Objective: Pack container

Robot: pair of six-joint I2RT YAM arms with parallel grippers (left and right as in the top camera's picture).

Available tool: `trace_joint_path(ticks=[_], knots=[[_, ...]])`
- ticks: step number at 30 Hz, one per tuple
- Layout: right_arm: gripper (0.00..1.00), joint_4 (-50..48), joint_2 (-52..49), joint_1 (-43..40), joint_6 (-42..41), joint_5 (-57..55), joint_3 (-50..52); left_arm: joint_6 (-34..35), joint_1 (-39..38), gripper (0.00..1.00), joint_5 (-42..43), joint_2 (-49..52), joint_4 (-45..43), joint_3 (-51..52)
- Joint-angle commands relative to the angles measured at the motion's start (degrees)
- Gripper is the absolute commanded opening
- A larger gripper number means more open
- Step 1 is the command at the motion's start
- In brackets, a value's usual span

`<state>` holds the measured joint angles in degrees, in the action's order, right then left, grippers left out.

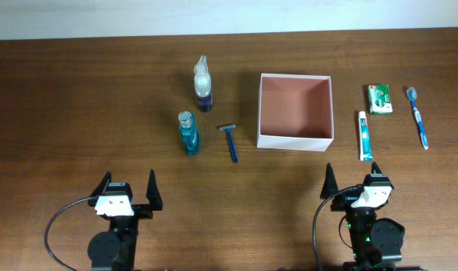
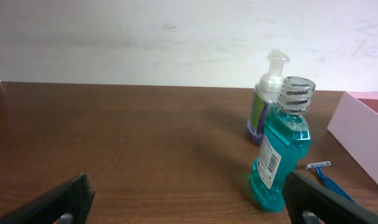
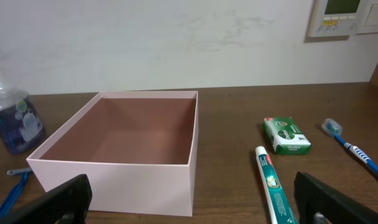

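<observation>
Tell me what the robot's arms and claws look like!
They are mostly black. The left gripper and the right gripper each have two pointy black fingers, like little horns, with a white block behind them. A black cable loops out beside each arm. Tiny green lights glow further back on the right one.

Spray bottle (image 1: 203, 84), mouthwash (image 1: 188, 134) and razor (image 1: 231, 141) are sitting mid-table (image 1: 63, 113); toothpaste (image 1: 364, 135), green packet (image 1: 380, 98) and toothbrush (image 1: 419, 117) are lying toward its right edge.
</observation>
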<state>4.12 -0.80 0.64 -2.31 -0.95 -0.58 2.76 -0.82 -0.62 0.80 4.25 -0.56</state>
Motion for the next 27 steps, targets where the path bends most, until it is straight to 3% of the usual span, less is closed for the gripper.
trace_joint_path(ticks=[1,27], knots=[[0.99,0.46,0.55,0.42,0.59,0.52,0.26,-0.72,0.31,0.99,0.85,-0.50,0.48,0.07],[0.99,0.46,0.55,0.42,0.59,0.52,0.26,-0.70,0.31,0.99,0.44,-0.44,0.52,0.02]])
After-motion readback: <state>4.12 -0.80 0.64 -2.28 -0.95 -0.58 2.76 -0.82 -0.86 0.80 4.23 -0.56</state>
